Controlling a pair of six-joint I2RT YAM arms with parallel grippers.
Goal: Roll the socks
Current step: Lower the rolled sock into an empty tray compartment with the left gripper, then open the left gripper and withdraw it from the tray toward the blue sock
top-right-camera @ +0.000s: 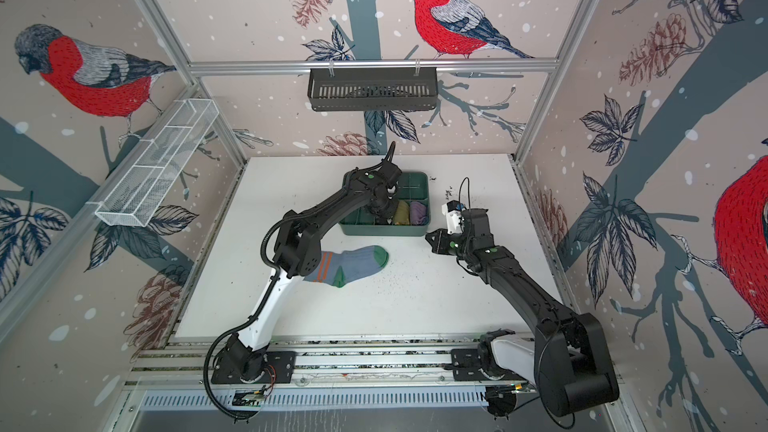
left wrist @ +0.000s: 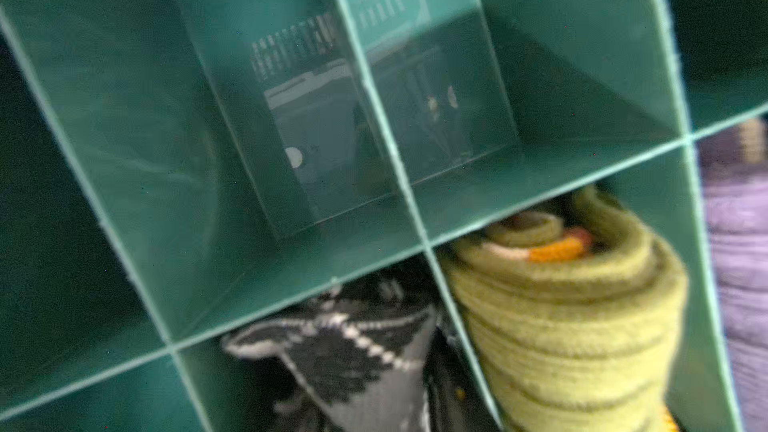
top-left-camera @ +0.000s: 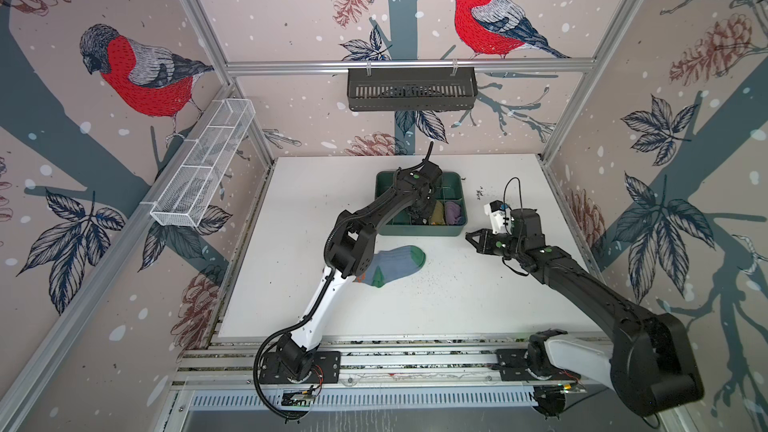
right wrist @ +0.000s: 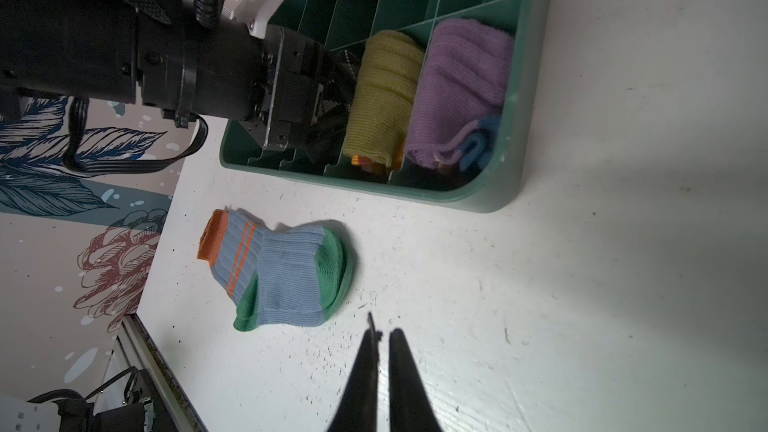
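White tabletop (top-left-camera: 478,305) inside a cell walled with bullfinch-and-pinecone wallpaper; dark specks are scattered over the surface.

- Dark green plastic divided tray (top-left-camera: 419,230) sits toward the back middle of the table.
- Light blue sock with orange cuff and stripes and green heel and toe (right wrist: 286,272) lies flat on the table just in front of the tray. In both top views the left arm's elbow covers its cuff end (top-right-camera: 353,268).
- Black-grey-white argyle sock (left wrist: 353,351) is bunched in a near-row tray compartment, next to the one with the olive-yellow rolled sock (left wrist: 573,317). Purple rolled sock (right wrist: 461,85) fills the near right corner compartment.
- Left gripper (top-right-camera: 379,213) reaches down into the tray at the argyle sock's compartment. Its fingers are parted but hidden, so whether it touches the sock cannot be told.
- Right gripper (right wrist: 382,328) sits over bare table just off the tray's near right corner, pointing left, with jaws closed together and nothing between them.
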